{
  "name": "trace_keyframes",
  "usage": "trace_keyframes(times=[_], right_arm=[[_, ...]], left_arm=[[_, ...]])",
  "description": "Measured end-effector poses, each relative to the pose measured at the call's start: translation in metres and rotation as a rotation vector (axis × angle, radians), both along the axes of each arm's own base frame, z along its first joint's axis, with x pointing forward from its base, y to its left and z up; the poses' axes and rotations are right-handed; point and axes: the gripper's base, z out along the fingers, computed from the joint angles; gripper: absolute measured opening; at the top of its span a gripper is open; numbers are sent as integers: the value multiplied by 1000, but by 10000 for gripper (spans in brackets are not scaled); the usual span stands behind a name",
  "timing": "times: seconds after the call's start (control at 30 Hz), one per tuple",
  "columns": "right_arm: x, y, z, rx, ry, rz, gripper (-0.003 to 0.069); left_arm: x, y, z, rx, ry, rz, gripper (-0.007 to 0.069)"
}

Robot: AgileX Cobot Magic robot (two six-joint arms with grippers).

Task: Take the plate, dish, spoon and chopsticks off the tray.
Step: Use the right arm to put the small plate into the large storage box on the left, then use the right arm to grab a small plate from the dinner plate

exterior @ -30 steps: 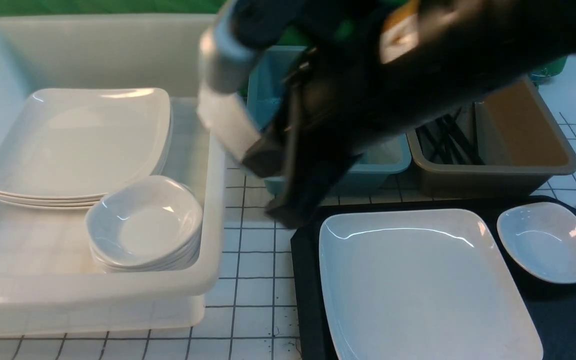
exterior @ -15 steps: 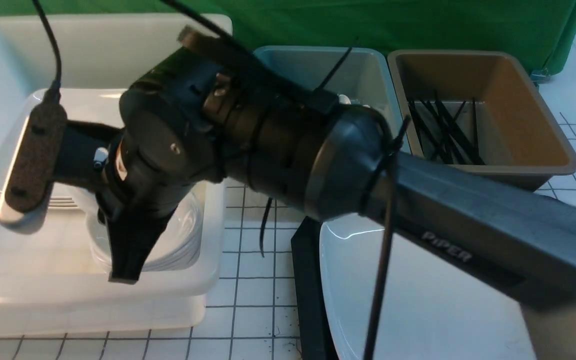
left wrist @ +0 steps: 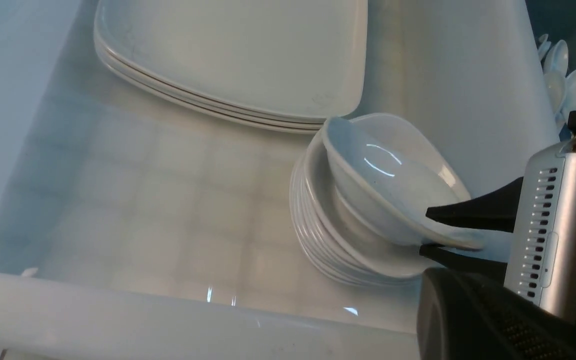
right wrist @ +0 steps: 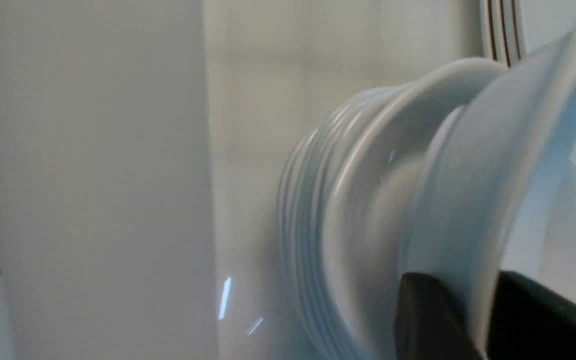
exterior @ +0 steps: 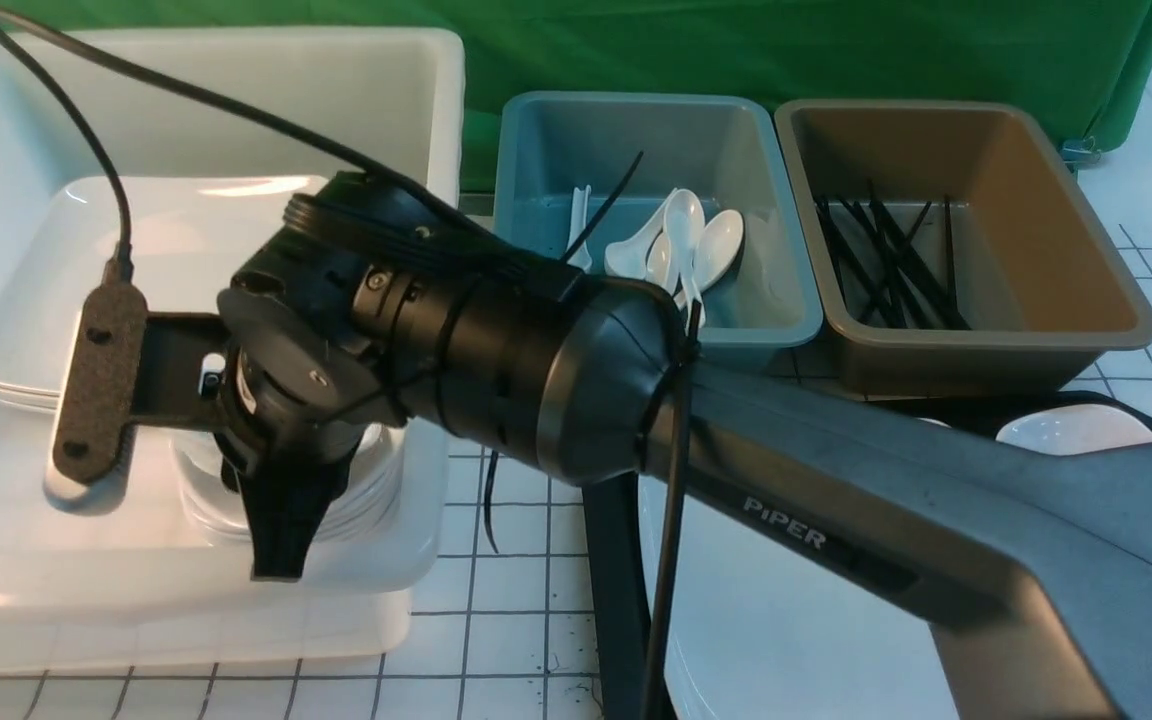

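leaning on its stack, the glossy white dish sits between right fingers, grip unclear.

You had little room around your right gripper. Directly under its tips stood the stack of small dishes, with the tilted dish between the jaws. Along one side of the tool the tub wall ran near. On the other side, ahead, the pile of large plates stood just beside the stack. Between wall and plates the bare tub floor left a passage ahead of the tips.
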Motion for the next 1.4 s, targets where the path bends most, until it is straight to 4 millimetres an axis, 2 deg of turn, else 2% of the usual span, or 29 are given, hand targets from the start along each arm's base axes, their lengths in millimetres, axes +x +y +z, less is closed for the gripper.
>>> trace_keyframes(times=[0.1,0.2,0.4,0.47,0.57,0.7,0.8,0.9,0.97,1.03,1.1,1.13,1.17,1.2,1.23,1.27,1.3,1.4], right_arm=[[0,-1,0,-9,5,-2,324],[-1,-4,6,-23,8,-7,378],[-2,-16,35,-42,-42,-22,392],[-3,-24,57,-37,-79,-46,393],[-5,-30,76,-12,-84,-84,393],[-6,-36,83,-35,-82,-106,393],[-2,-47,91,-69,-142,-190,349],[3,-62,115,-32,-222,-289,207],[4,-79,138,36,-233,-355,94],[3,-109,170,137,-232,-451,28],[3,-147,197,208,-227,-538,6],[5,-170,203,227,-208,-589,1],[6,-175,205,228,-209,-597,1],[2,-213,215,263,-172,-672,-1],[2,-235,214,265,-149,-720,-1],[3,-239,213,264,-144,-731,-1],[6,-276,203,238,-103,-831,-1],[12,-326,160,131,-8,-1000,20]], left_arm=[[0,0,0,-2,0,-1,20],[0,0,1,-2,-9,0,20],[2,-1,2,-15,-29,-1,20],[2,-2,4,-27,-45,-4,20],[3,-3,5,-40,-62,-8,20],[4,-3,6,-47,-72,-10,20],[4,-3,6,-45,-79,-12,20],[4,-3,6,-44,-79,-12,20],[4,-3,6,-42,-79,-14,20],[4,-3,6,-41,-79,-16,20],[4,-3,6,-40,-79,-16,20],[4,-3,6,-40,-79,-16,20],[4,-3,6,-40,-79,-16,20],[4,-3,6,-40,-79,-17,20],[4,-3,6,-40,-79,-17,20],[4,-3,6,-40,-79,-17,20],[4,-3,6,-40,-79,-17,20],[4,-3,7,-40,-84,-16,20]])
